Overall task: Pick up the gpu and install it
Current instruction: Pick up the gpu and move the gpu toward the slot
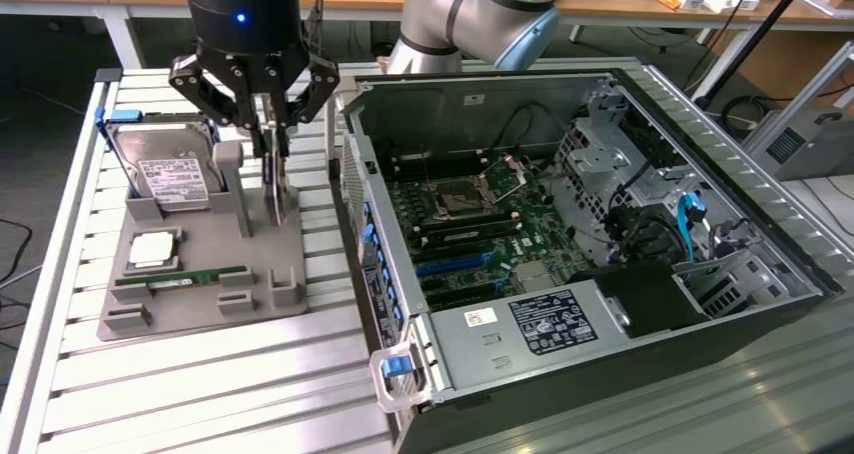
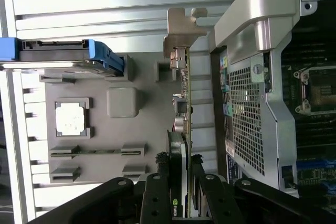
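At the exterior view's upper left, the black gripper pinched the gpu, a thin dark card standing on edge over the matte grey holder tray, beside the open metal computer case. The wrist view added its bent silver bracket and the board's edge running between the fingers.
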You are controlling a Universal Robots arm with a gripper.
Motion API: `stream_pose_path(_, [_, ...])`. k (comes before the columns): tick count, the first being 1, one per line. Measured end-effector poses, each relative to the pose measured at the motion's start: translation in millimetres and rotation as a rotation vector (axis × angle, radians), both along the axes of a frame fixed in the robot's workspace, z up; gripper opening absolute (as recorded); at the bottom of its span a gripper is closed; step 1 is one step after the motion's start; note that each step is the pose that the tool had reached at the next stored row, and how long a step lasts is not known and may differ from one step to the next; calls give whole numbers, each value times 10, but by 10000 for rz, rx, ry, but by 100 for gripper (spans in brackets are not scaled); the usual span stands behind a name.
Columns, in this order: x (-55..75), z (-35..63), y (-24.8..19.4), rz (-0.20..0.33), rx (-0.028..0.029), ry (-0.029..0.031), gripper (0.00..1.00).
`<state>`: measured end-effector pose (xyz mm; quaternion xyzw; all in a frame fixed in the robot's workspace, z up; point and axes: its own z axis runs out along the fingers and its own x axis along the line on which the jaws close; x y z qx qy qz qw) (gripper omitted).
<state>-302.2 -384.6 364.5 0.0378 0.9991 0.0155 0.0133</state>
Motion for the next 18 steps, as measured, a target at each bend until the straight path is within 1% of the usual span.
stream_pose_path(18, [0, 208, 0, 0, 25, -1, 27])
